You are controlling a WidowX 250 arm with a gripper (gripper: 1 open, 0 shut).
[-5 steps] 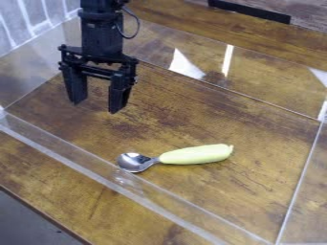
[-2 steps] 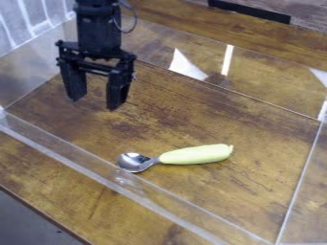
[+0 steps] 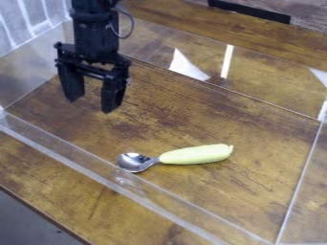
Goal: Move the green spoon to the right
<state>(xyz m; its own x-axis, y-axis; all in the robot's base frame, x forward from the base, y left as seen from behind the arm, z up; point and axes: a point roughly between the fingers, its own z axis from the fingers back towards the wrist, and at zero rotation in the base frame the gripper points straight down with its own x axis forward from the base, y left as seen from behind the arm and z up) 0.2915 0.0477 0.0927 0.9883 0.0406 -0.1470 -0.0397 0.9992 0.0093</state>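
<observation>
The green spoon (image 3: 179, 156) lies flat on the wooden table, low in the middle of the view. Its yellow-green handle points right and its silver bowl (image 3: 133, 162) points left, close to the front clear wall. My black gripper (image 3: 90, 92) hangs at the upper left, well apart from the spoon, above and to its left. Its two fingers are spread open and hold nothing.
A low clear plastic enclosure surrounds the work area, with a front wall (image 3: 115, 180) just below the spoon and a right wall (image 3: 307, 172). The wooden table (image 3: 217, 105) shows bright glare patches at the upper middle.
My gripper has drifted slightly left and a little up across the frames. The spoon has not moved.
</observation>
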